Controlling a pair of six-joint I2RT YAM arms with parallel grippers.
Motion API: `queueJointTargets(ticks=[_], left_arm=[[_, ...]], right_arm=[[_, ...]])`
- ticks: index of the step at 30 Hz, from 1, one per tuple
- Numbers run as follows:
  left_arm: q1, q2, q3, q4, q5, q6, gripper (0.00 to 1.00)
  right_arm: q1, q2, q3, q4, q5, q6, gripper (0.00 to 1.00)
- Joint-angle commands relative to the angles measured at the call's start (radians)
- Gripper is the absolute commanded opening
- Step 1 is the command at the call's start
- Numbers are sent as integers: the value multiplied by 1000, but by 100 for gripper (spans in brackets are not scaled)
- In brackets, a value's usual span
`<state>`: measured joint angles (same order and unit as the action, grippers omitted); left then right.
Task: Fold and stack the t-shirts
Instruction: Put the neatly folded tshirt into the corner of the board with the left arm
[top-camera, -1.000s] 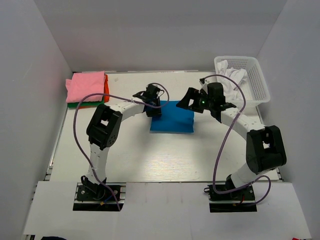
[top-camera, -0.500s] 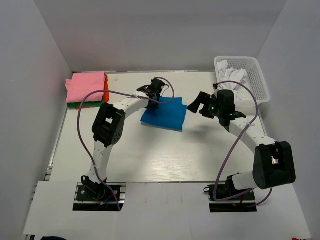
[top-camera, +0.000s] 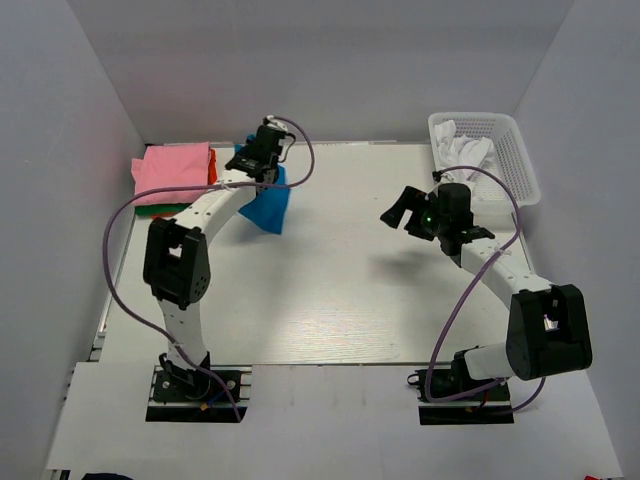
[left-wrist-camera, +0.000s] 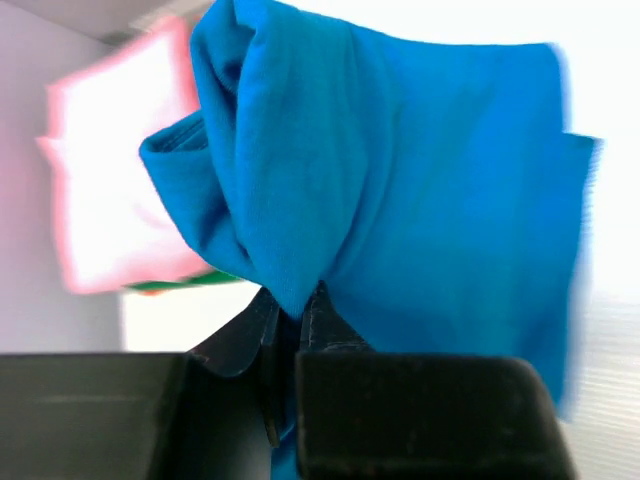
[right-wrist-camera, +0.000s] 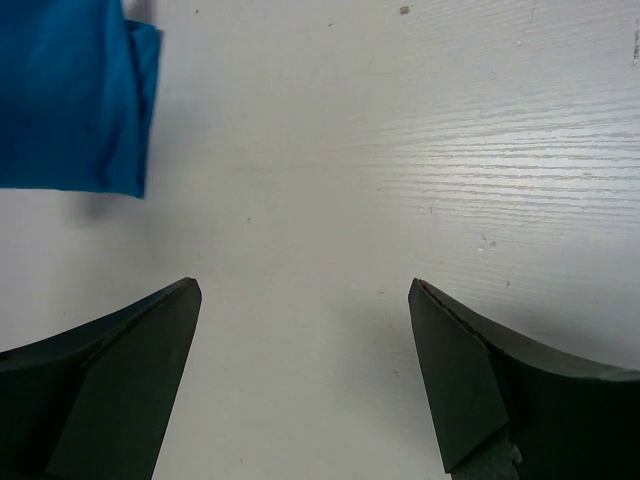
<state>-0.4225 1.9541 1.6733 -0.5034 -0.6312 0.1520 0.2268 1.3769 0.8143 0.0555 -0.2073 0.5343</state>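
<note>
My left gripper (top-camera: 256, 160) is shut on a fold of the bright blue t-shirt (top-camera: 268, 205). The shirt hangs bunched from it above the table, just right of the folded stack. In the left wrist view the blue t-shirt (left-wrist-camera: 400, 170) takes up the middle of the frame, pinched between the closed jaws of my left gripper (left-wrist-camera: 295, 310). The stack has a pink t-shirt (top-camera: 172, 172) on top, with an orange t-shirt (top-camera: 213, 172) and a green t-shirt (top-camera: 160, 210) under it. My right gripper (top-camera: 398, 208) hovers open and holds nothing over bare table at mid right; the right wrist view shows my right gripper (right-wrist-camera: 305, 290) with its jaws wide apart.
A white mesh basket (top-camera: 520, 150) at the back right holds crumpled white t-shirts (top-camera: 465, 150). White walls close in the table at the back and on both sides. The blue t-shirt's edge (right-wrist-camera: 70, 95) shows at the upper left of the right wrist view.
My left gripper closed on the blue t-shirt, lifted it off the table centre and carried it back-left toward the pink stack. My right arm drew back to the right, still open.
</note>
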Motion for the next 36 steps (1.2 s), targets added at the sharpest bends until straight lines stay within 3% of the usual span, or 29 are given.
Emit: queueJointTargets(ticks=[1, 12, 21, 36], left_arm=[[36, -129, -6, 100, -55, 167, 0], [168, -165, 89, 63, -45, 314, 0], [272, -123, 160, 78, 11, 294, 0], [445, 149, 355, 57, 61, 244, 0]], right_arm=[[-10, -7, 6, 35, 22, -20, 90], [-12, 8, 39, 30, -86, 1, 90], [-12, 48, 88, 64, -156, 24, 90], [-10, 146, 172, 53, -165, 18, 90]])
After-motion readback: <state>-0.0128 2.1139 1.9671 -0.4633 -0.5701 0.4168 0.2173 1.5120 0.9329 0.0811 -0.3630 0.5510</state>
